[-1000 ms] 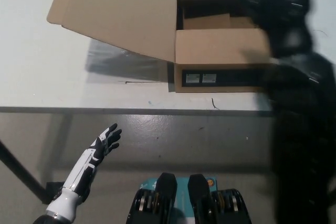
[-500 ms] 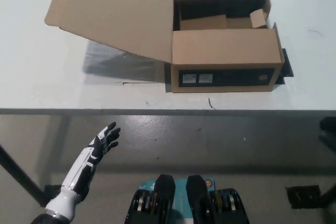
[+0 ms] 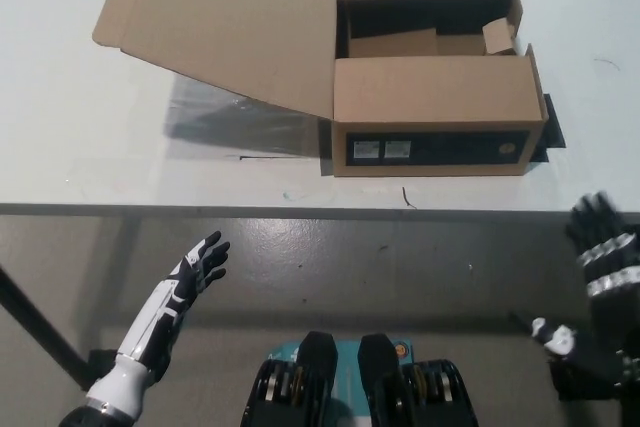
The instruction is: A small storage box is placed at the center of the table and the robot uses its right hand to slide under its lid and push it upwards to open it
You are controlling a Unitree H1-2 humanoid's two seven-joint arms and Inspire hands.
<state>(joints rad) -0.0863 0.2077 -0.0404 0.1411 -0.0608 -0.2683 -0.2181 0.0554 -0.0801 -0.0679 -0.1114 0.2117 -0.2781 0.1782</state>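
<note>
We saw the storage box, plain brown cardboard, resting on the white desk in the upper middle of the head view, set a little back from the desk's near edge. Its lid stood open, a wide flap swung out to the robot's left and tilted above the desk, casting a grey shadow on the surface beneath it. A shorter flap lay folded over the near part of the opening, and a small tab stuck up at the box's right inner edge. The interior looked dark, with a brown cardboard panel visible inside.

The box's near wall carried a black band with 2 small white labels side by side toward its left end and a small round mark near the right end. We could not read any writing on them; the print was too small.

The right hand was low at the lower right of the view, in front of the desk's edge and well apart from the box. Its fingers were spread and pointing up, and it held nothing.

The left hand rested at the lower left, below the desk's edge, with its fingers open and extended, gripping nothing. Grey floor showed under both hands.
</note>
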